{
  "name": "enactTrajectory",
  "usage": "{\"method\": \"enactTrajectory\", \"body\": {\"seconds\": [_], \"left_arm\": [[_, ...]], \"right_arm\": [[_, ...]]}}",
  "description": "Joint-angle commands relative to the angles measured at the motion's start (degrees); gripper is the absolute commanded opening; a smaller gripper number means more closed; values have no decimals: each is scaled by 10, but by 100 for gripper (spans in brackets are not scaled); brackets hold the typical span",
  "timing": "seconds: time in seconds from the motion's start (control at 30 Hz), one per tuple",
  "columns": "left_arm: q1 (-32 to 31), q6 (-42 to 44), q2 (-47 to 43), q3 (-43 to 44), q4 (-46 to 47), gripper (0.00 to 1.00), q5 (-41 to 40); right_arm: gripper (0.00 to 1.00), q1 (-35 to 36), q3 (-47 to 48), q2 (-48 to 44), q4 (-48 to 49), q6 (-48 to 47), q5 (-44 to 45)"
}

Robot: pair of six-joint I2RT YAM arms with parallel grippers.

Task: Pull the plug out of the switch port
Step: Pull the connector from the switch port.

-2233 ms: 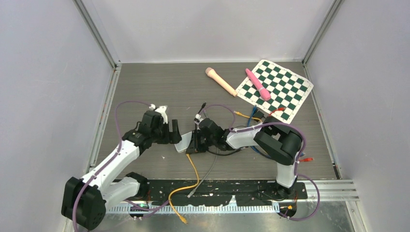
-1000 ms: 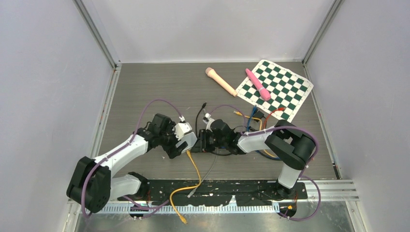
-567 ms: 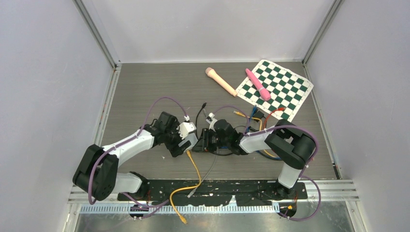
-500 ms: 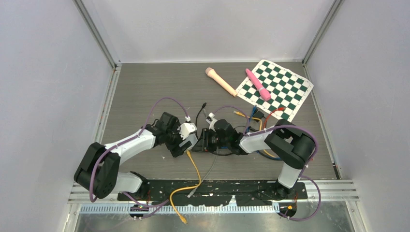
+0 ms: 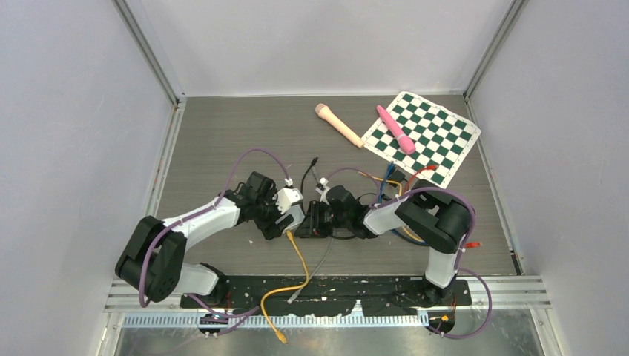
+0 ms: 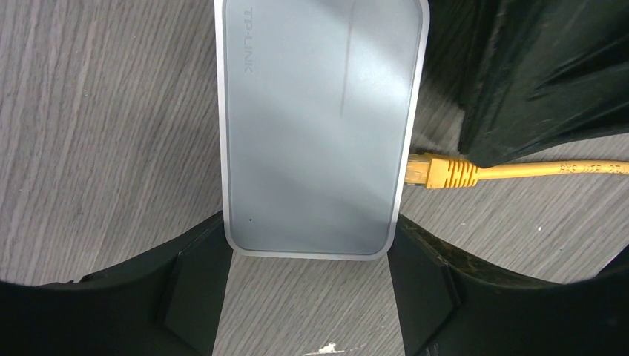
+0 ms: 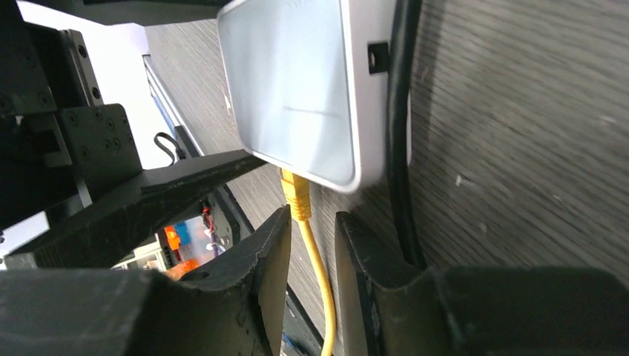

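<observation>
The grey TP-LINK switch (image 6: pixel 319 126) lies flat on the table and also shows in the right wrist view (image 7: pixel 297 89). A yellow plug (image 6: pixel 434 170) sits in a port on its side, with its yellow cable (image 5: pixel 299 256) running toward the near edge. My left gripper (image 6: pixel 308 289) holds the switch's near end, its jaws touching both sides. My right gripper (image 7: pixel 311 222) straddles the yellow cable just behind the plug (image 7: pixel 297 194). Its jaws stand a narrow gap apart and do not touch the cable. In the top view both grippers meet over the switch (image 5: pixel 303 221), which is mostly hidden.
A black cable (image 7: pixel 400 148) runs along the switch's other side. A tangle of coloured cables (image 5: pixel 389 185) lies behind my right arm, and a grey cable (image 5: pixel 319 263) lies in front. Far right are a checkerboard mat (image 5: pixel 423 137), a pink stick (image 5: pixel 395 130) and a beige stick (image 5: pixel 340 124).
My left gripper has turned and come down until its jaws reached the switch's end. My right gripper stayed at the plug side and shifted slightly.
</observation>
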Motion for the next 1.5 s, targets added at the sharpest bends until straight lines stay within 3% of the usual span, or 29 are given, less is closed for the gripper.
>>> {"method": "enactTrajectory", "body": {"seconds": [0.0, 0.17, 0.57, 0.97, 1.07, 1.17, 1.23, 1.47], "left_arm": [[-4, 11, -22, -9, -4, 36, 40], [-4, 11, -34, -16, 2, 28, 51], [-4, 16, -36, -9, -8, 28, 77], [-4, 22, -47, -2, -23, 26, 80], [-4, 26, -52, 3, -35, 26, 89], [-4, 28, -53, 11, -47, 25, 101], [-4, 28, -52, 14, -50, 25, 105], [-4, 29, -42, 20, -53, 23, 119]], "right_arm": [[36, 1, 25, 24, 36, 24, -9], [40, 6, 43, 50, 41, 37, -5], [40, 16, 40, 83, 93, 75, -7], [16, 17, 43, 71, 60, 57, 15], [21, 17, 39, 59, 46, 45, 22], [37, 17, 31, 53, 50, 47, 32], [39, 17, 28, 50, 58, 52, 33], [34, 17, 18, 56, 91, 73, 31]]}}
